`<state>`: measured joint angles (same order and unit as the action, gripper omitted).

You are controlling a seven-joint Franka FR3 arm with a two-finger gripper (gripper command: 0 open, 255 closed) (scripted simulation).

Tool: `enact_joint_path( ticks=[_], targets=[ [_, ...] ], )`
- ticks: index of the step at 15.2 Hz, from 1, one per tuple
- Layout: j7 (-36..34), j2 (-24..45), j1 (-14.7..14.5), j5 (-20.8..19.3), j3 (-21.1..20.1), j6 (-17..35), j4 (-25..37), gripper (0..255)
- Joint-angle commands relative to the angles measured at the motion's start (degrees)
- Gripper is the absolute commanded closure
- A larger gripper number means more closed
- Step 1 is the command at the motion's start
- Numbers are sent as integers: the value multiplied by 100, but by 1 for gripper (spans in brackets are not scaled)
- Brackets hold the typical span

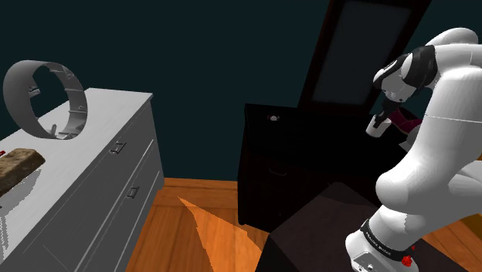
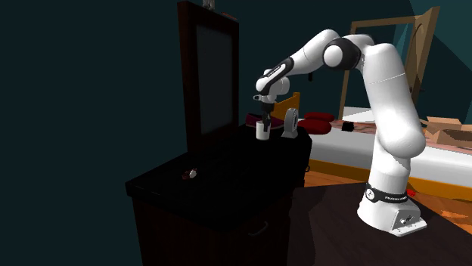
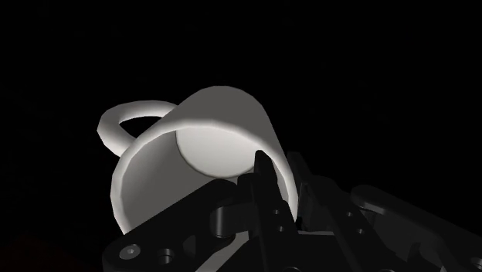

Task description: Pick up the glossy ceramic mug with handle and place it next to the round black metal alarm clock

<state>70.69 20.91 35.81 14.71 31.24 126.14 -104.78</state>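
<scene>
My gripper [image 3: 283, 188] is shut on the rim of a plain white mug [image 3: 193, 147] with a loop handle. One finger [image 3: 264, 179] is inside the cup and the other is outside its wall. In the second exterior view the mug [image 2: 262, 131] hangs upright under the gripper [image 2: 265, 118], at or just above the back of a dark cabinet top [image 2: 219, 177]. The small round alarm clock [image 2: 192, 174] lies on that top, well towards the front and apart from the mug. The shoulder view shows the mug [image 1: 375, 128] beside the arm and the clock [image 1: 273, 118] to its left.
A tall dark framed panel [image 2: 209, 72] stands at the cabinet's back edge. A grey ring-shaped object [image 2: 290, 123] stands just beside the mug. A grey dresser [image 1: 93, 178] carries a grey ring [image 1: 46, 100] and a brown block [image 1: 19, 166]. A bed [image 2: 355, 147] lies behind the arm.
</scene>
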Motion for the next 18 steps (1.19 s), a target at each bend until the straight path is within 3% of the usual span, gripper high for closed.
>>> enact_joint_path(
  ticks=[1,7,8,13,18],
  targets=[
    [9,17,3,16,-8,38,-18,255],
    [9,17,4,16,-8,38,-18,255],
    [10,18,4,16,-8,38,-18,0],
    [10,19,4,16,-8,38,-17,0],
    [-163,-361,-87,-257,114,-534,235,0]
  ],
)
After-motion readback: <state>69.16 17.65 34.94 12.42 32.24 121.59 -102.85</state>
